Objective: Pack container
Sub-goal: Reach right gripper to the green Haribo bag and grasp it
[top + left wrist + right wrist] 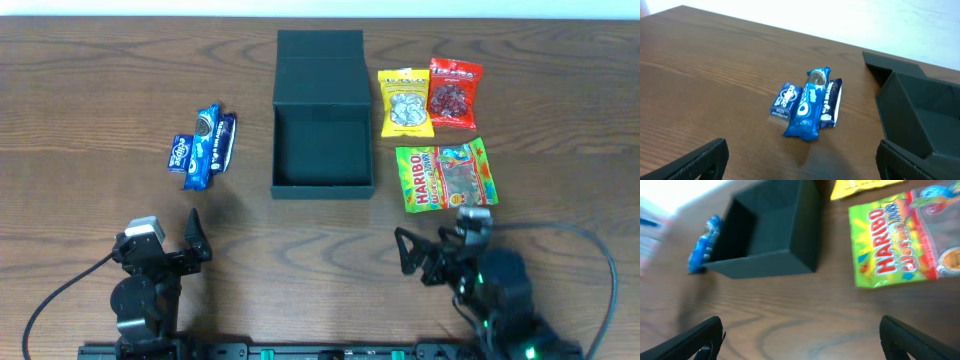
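Overhead, we see the container at mid-table with its lid flapped back, blue cookie packets to its left and a Haribo bag just to its right. Our left gripper and right gripper sit near the table's front edge, both released, fingers spread wide.

Left arm: matte black, pale grey block on top. Right arm: black, small green lights. Thin black cables loop off both. Fingers black, blunt, wedge-shaped.
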### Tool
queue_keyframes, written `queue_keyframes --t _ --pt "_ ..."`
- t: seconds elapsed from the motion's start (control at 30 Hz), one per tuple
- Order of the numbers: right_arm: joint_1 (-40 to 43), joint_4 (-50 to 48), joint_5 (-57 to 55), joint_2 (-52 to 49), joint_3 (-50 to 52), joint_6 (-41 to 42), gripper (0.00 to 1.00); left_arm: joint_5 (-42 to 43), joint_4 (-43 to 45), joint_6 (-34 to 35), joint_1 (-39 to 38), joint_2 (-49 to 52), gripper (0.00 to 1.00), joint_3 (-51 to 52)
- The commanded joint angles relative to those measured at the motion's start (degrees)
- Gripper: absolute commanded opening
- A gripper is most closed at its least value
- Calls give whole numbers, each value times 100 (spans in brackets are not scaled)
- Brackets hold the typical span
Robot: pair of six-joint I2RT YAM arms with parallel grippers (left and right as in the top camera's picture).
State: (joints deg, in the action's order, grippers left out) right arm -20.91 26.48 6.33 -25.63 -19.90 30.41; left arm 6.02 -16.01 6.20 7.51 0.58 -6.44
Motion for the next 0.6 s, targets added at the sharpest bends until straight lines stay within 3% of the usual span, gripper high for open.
queue_keyframes --t 0.0,0.3,0.57 --pt "37 227 -573 -1222 -839 -774 99 42 -57 24 31 -35 95 136" --pt "136 481 -1880 -4848 -2518 -1279 98 42 -57 24 31 -35 95 136" --pt "809 -94 -1458 -6472 -2885 -1617 92 42 -57 24 31 -35 95 136"
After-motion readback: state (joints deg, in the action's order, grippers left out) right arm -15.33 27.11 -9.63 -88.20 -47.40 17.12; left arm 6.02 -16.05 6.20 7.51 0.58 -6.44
